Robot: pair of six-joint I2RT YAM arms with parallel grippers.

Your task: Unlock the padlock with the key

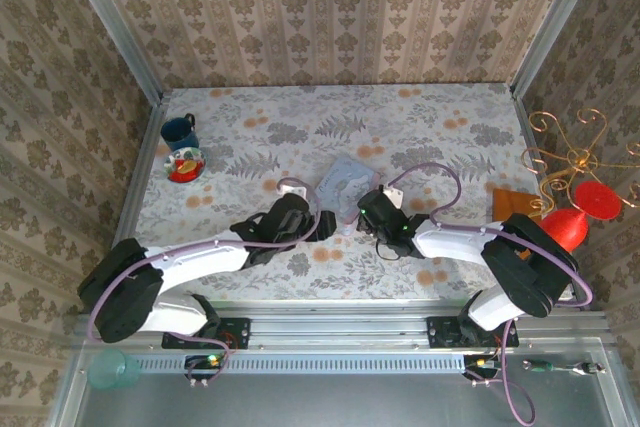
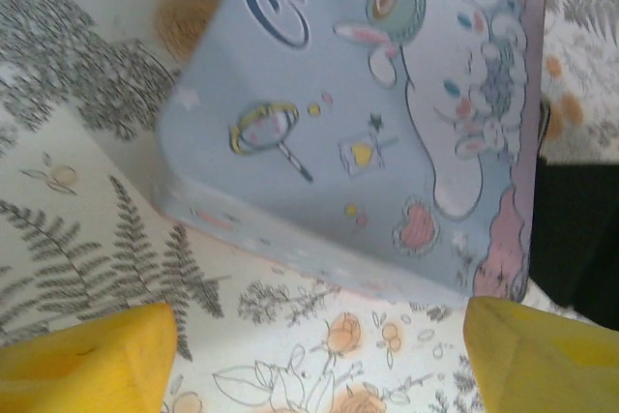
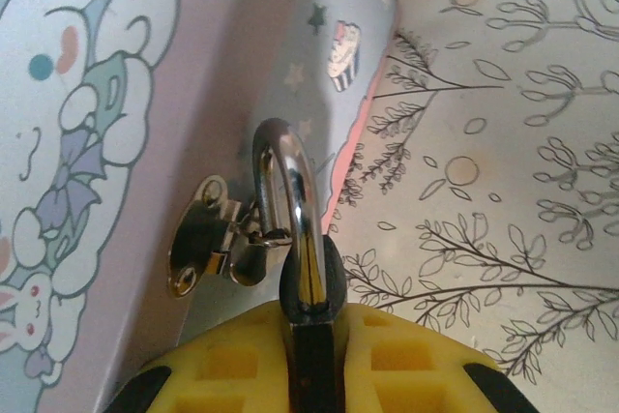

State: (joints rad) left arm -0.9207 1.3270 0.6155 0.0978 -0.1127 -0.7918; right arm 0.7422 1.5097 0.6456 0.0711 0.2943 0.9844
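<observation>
The padlock (image 3: 314, 273) is a small black body with a chrome shackle (image 3: 290, 181) looped through the metal hasp (image 3: 205, 239) on the side of the pale blue cartoon tin (image 3: 106, 94). My right gripper (image 3: 314, 336) is shut on the padlock's body, its yellow fingers (image 3: 222, 365) pressed on both sides. In the top view the right gripper (image 1: 370, 210) sits at the tin's (image 1: 345, 182) near right edge. My left gripper (image 2: 319, 360) is open just short of the tin (image 2: 368, 113), with bare tablecloth between its yellow fingertips (image 2: 87, 365). I cannot make out the key.
A blue mug (image 1: 180, 131) and a small bowl (image 1: 186, 164) stand at the back left. A gold wire stand (image 1: 575, 152), a red object (image 1: 585, 209) and an orange card (image 1: 510, 202) crowd the right edge.
</observation>
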